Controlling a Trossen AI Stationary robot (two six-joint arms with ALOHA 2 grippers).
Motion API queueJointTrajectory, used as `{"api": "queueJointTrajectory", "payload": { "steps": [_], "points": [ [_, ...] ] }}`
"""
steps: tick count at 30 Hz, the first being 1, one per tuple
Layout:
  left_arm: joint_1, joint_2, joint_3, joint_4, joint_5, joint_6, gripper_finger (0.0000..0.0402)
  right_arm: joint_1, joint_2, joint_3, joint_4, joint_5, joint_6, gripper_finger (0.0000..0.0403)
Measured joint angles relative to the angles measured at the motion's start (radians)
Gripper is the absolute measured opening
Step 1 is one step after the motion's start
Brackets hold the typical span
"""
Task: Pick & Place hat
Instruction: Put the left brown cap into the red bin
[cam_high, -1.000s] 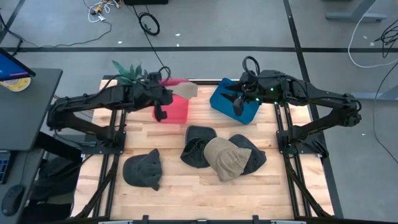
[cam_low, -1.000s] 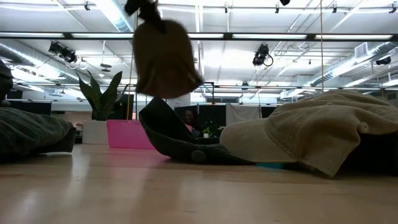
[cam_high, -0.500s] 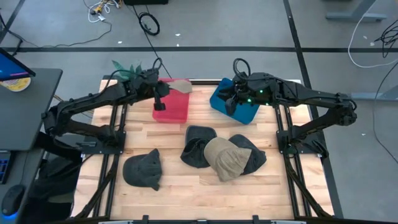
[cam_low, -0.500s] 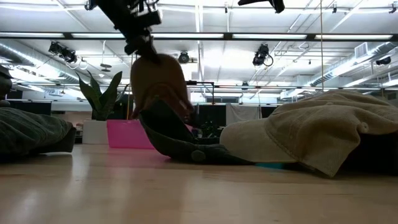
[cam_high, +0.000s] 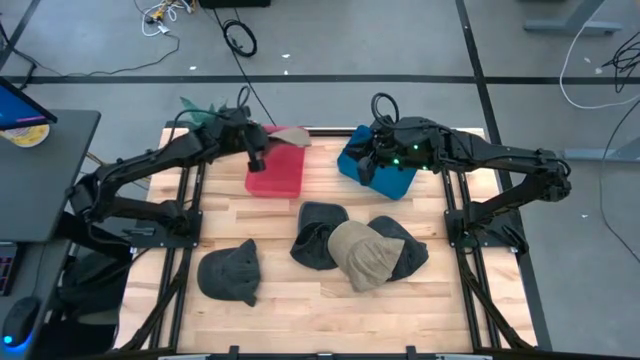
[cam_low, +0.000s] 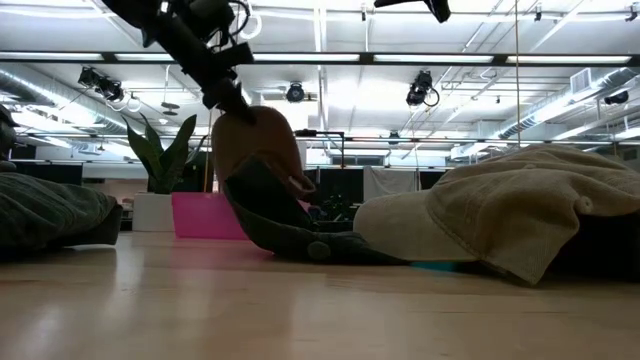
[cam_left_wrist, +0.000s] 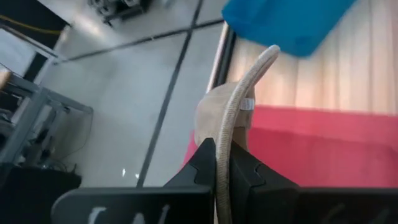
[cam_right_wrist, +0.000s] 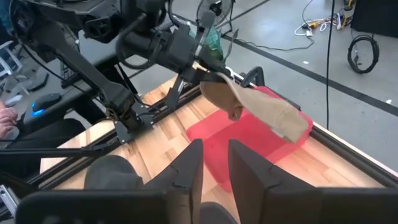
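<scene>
- At the near edge of the table (cam_high: 290, 300) lies a dark grey hat (cam_high: 229, 273), on its own toward the left side.
- A bit farther in there is a pile of hats; a tan hat (cam_high: 359, 253) lies on top of dark hats (cam_high: 318, 232); in the low view the tan hat (cam_low: 500, 225) looks big and close.
- Farther back stands a red bin (cam_high: 274, 172); beside it, toward the right, stands a blue bin (cam_high: 376, 170).
- The left gripper (cam_high: 256, 158) is above the red bin's back part; its fingers (cam_left_wrist: 205, 163) are pinched tight on the brim of a second tan hat (cam_high: 291, 139); this hat hangs over the red bin, and in the low view (cam_low: 256, 148) it dangles from the gripper (cam_low: 224, 101).
- The right gripper (cam_high: 369, 168) is over the blue bin; its fingers (cam_right_wrist: 186, 171) stand a little apart and nothing is between them; from above it is hard to see, so it may be just above the bin and not in it.
- Behind the red bin a green plant (cam_high: 203, 110) pokes up at the table's far corner.
</scene>
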Motion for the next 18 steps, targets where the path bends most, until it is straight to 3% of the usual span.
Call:
{"api": "queueJointTrajectory", "payload": {
  "steps": [18],
  "points": [
    [0.038, -0.011, 0.002, -0.127, -0.075, 0.169, 0.0012, 0.0, 0.0, 0.0, 0.0, 0.0, -0.013, 0.0077]
  ]
}}
